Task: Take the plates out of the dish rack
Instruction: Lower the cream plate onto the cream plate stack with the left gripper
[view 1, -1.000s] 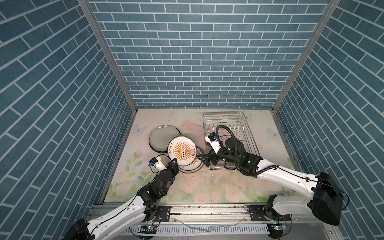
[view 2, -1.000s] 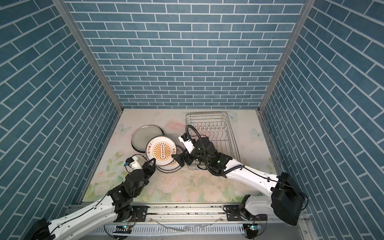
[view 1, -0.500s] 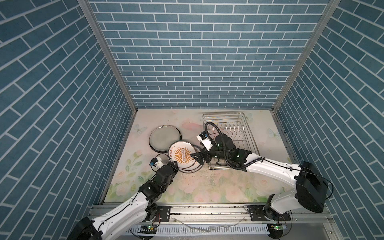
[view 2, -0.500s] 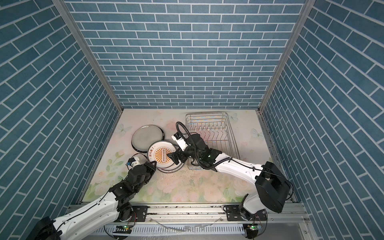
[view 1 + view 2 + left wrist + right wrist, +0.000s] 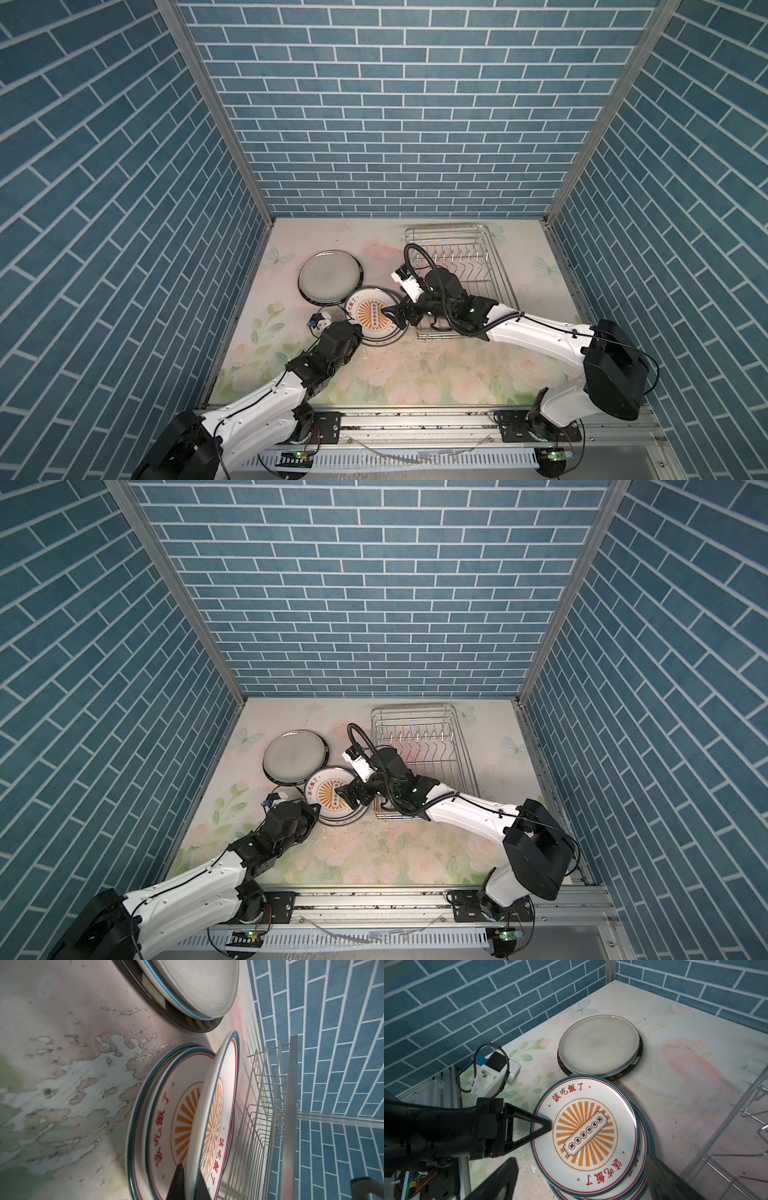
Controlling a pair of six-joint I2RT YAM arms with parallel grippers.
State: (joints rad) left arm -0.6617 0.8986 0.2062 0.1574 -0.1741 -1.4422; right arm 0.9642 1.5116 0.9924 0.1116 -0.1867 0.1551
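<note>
Two fingers of the left gripper (image 5: pixel 548 1125) pinch the near-left rim of a round white plate with an orange sunburst centre (image 5: pixel 372 314), tilted atop matching plates (image 5: pixel 160 1118) left of the silver wire dish rack (image 5: pixel 449 228). The right gripper (image 5: pixel 395 318) gapes wide beside it, empty.

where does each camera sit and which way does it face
Both top views: high above the robot's base, looking down on the table; both arms, left gripper and right gripper show.
Left wrist: low on the left arm, looking past its shut gripper at the tilted sunburst plate and dish rack.
Right wrist: on the right arm, looking down between its open fingers at that plate, gripped by the left gripper.
Shared: every view shows the grey plate.
</note>
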